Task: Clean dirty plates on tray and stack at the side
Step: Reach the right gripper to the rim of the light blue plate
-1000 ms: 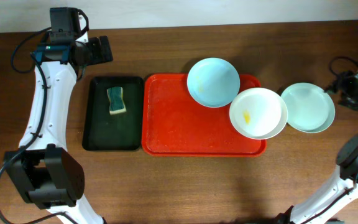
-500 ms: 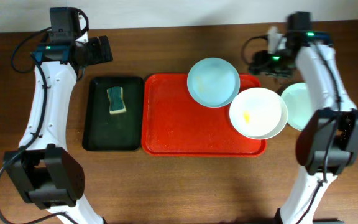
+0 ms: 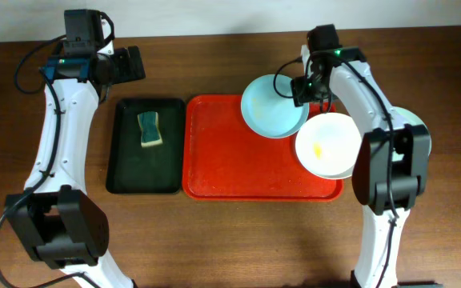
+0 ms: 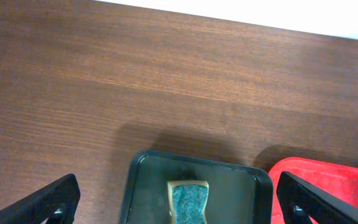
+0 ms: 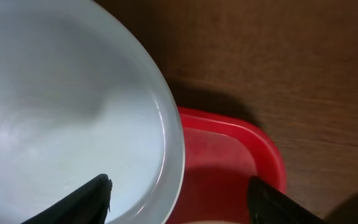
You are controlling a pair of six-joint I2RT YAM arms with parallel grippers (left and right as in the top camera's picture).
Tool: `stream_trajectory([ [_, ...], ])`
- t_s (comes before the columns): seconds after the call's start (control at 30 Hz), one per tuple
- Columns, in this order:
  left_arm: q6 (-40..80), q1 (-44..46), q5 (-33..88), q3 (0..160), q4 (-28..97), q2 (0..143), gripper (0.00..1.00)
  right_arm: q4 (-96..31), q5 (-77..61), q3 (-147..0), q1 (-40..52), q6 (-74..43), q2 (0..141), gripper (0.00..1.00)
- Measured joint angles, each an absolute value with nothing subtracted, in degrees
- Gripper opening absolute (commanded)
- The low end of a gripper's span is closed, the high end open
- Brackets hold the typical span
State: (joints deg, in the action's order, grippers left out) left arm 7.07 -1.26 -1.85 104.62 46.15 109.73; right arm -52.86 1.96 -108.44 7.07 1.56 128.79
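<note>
A pale blue plate point(image 3: 270, 108) lies on the back right of the red tray point(image 3: 238, 164). A white plate point(image 3: 330, 144) with a yellow smear overlaps the tray's right rim. A second pale blue plate point(image 3: 421, 134) lies on the table to the right, mostly hidden by my right arm. My right gripper point(image 3: 302, 88) is open over the right rim of the first blue plate point(image 5: 67, 118); in the right wrist view its jaws straddle that rim and the tray corner point(image 5: 229, 162). My left gripper point(image 3: 128, 66) is open and empty, held above the table behind the dark tray.
A dark green-black tray point(image 3: 126, 152) lies left of the red tray and holds a green and yellow sponge point(image 3: 150, 130), which also shows in the left wrist view point(image 4: 188, 200). The table's back edge meets a white wall.
My right arm has swung in from the far right to the right rim of the blue plate on the tray. The left arm and the plates have not moved.
</note>
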Motion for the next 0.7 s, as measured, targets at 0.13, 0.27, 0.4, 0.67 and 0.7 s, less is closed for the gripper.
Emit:
stream_trajectory([
  [0.13,7.07,-1.26,-1.87,104.62,46.15,109.73,0.99,-53.01,2.28,-108.42,7.07,1.69,130.72,0.38],
  [0.27,7.07,-1.26,-1.85,104.62,46.13,109.73,0.99,-53.08,2.37,-108.42,7.07,1.58,130.72,0.29],
  [0.4,7.07,-1.26,-1.87,104.62,46.15,109.73,0.99,-53.19,2.22,-108.42,7.07,1.48,130.72,0.29],
  [0.67,7.07,-1.26,-1.85,104.62,46.15,109.73,0.99,-52.60,2.11,-108.42,7.07,1.50,130.72,0.29],
  [0.7,7.07,-1.26,-1.85,104.62,46.15,109.73,0.99,-52.47,2.13,-108.42,7.07,1.50,130.72,0.29],
])
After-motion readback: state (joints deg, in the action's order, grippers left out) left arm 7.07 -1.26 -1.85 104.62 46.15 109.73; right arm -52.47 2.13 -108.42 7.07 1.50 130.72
